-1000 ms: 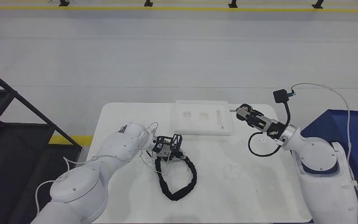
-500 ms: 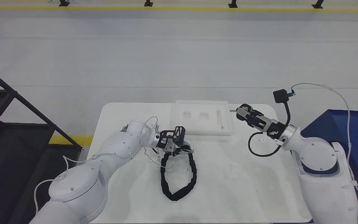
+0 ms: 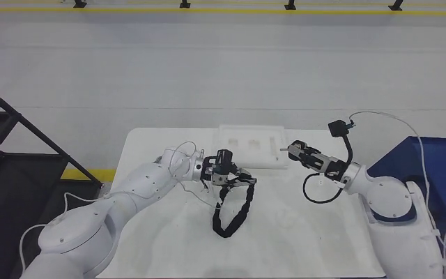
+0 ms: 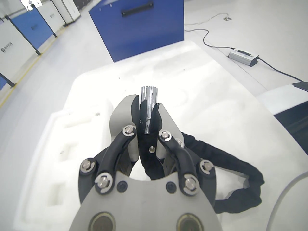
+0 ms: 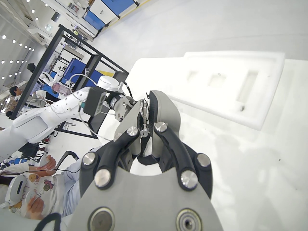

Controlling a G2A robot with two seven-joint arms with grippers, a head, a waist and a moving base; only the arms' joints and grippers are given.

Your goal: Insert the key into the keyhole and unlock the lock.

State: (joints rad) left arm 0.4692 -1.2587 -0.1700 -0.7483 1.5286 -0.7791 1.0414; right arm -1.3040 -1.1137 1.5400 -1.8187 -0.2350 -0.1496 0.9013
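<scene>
Presently the left gripper (image 4: 147, 111) is clamped on the chrome cylinder lock (image 4: 149, 97), held just off the near edge of the white foam tray with rectangular recesses (image 3: 237, 159), toward the tray's left half. Its black fabric-sleeved chain loop (image 3: 237, 209) trails from the lock onto the white table (image 3: 313, 237) in front of the tray. By the tray's right end the right gripper (image 3: 293, 149) pinches a small silver key (image 5: 144, 111) between its pads, tip at the tray's right edge. Key and lock apart, not touching.
</scene>
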